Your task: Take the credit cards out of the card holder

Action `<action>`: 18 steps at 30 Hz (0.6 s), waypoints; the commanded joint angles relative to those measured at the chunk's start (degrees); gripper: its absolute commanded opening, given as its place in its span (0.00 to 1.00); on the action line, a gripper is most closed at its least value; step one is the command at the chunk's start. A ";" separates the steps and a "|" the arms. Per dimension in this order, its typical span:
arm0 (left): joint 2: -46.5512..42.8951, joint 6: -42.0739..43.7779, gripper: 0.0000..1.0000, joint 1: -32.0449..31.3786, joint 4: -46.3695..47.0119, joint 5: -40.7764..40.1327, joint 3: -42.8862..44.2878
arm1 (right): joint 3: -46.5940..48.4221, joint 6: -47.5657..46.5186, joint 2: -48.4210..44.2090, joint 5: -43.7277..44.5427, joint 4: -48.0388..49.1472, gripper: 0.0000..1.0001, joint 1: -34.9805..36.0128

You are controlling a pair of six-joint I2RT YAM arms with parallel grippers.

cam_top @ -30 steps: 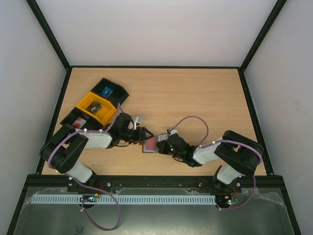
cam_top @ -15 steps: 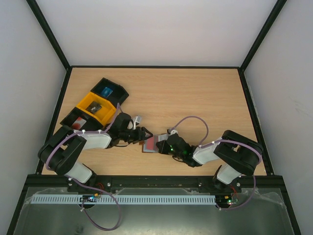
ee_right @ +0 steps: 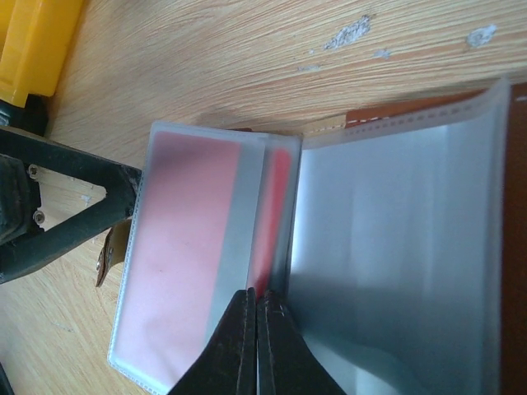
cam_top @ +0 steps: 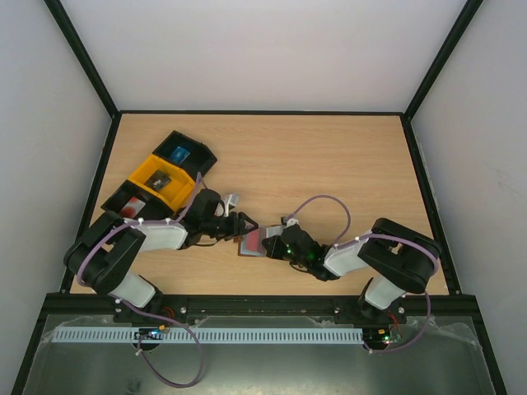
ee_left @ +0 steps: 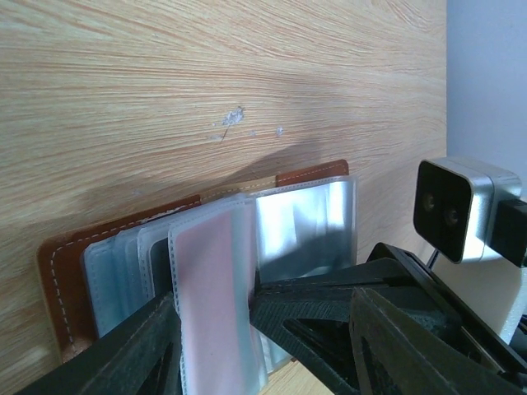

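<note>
The brown card holder (cam_top: 253, 243) lies open on the table between my two grippers. In the left wrist view its leather cover (ee_left: 58, 271) holds several clear sleeves. The red credit card (ee_left: 216, 304) sits in the front sleeve, and another red card (ee_left: 160, 276) sits in a sleeve behind it. My left gripper (ee_left: 263, 329) is open and straddles the front sleeve. My right gripper (ee_right: 256, 295) is shut at the sleeve's inner edge. Both grippers show in the top view, left (cam_top: 244, 224) and right (cam_top: 268, 244).
A yellow bin (cam_top: 160, 181) and two black bins (cam_top: 183, 152) stand at the table's left, behind the left arm. The yellow bin's corner (ee_right: 33, 49) shows in the right wrist view. The right wrist camera (ee_left: 461, 210) is close to the left gripper.
The left arm has shifted very slightly. The card holder and the right gripper stay where they were.
</note>
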 commanded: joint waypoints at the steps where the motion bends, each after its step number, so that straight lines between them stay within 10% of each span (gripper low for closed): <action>1: 0.32 -0.44 0.58 -0.18 2.44 1.06 -0.21 | -1.23 0.22 1.99 -0.36 -2.62 0.02 0.18; 18: -1.59 -7.76 0.58 -1.42 11.21 5.48 -2.83 | -0.29 0.24 1.34 0.33 0.74 0.12 0.21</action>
